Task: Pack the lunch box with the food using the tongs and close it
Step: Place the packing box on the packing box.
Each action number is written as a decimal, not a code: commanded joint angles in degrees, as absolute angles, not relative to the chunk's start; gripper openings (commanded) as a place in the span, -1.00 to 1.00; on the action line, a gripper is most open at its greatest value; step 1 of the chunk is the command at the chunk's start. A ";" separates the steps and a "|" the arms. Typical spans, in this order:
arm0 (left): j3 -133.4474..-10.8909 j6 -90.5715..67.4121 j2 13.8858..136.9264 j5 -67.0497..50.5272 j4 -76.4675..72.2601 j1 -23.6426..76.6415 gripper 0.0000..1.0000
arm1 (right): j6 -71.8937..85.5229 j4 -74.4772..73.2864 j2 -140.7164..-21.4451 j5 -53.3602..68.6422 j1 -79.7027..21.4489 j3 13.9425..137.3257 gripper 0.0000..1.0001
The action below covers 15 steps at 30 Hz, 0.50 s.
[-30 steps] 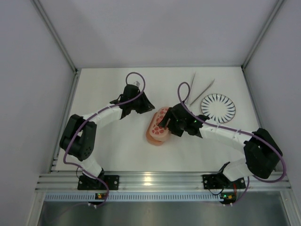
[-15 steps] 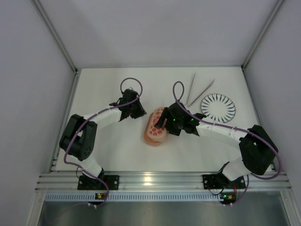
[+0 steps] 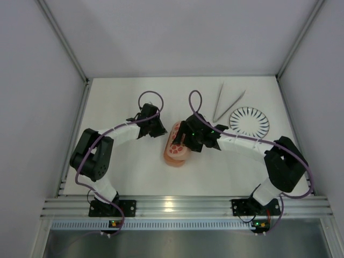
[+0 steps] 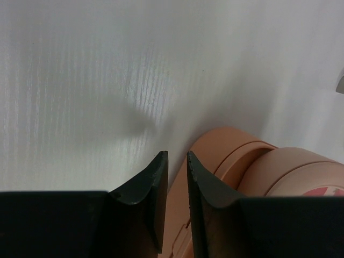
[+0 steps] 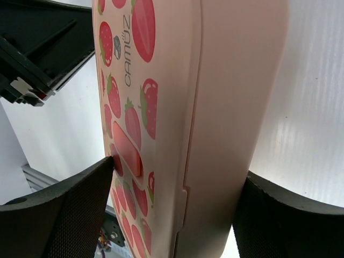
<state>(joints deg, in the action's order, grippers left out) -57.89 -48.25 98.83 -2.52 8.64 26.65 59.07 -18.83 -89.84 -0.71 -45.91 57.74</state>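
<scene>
Where the right gripper (image 5: 177, 172) reaches in, its jaws are spread wide with the lunch box (image 5: 226, 80) between them. One black pad presses the strawberry-printed lid and the other the plain pink side, so the box is pinched across its thickness. The lid sits on the box, with a seam running along the pink wall. From above, the box seems tipped up on one long edge rather than lying flat, though the gripper hides much of it.

The left gripper (image 4: 177, 161) is just beside the box on its left. Its jaws are drawn nearly together, leaving a thin slit with nothing in it. The rounded pink end of the box lies just past the fingertips, to their right, and I cannot tell whether they touch it.

Both arms bend inward over the white table (image 3: 123, 172), meeting at the box near its middle. The tongs (image 3: 218, 102) lie well apart toward the far right, in a narrow V. The striped plate (image 3: 249, 122) sits just to their right.
</scene>
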 commanded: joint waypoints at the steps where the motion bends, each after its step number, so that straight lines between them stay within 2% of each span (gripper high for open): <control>1: -56.78 -49.13 99.14 -2.99 7.47 26.54 -0.50 | 54.67 -30.76 -94.04 -3.87 -47.29 57.74 0.55; 15: -56.60 -49.39 99.31 -3.69 6.95 26.54 -0.49 | 56.16 -29.97 -88.42 -4.83 -47.20 53.00 0.65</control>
<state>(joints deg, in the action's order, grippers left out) -56.77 -48.62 98.94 -3.20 8.64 26.65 58.50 -18.85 -88.73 -0.91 -46.39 55.90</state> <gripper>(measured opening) 0.253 0.822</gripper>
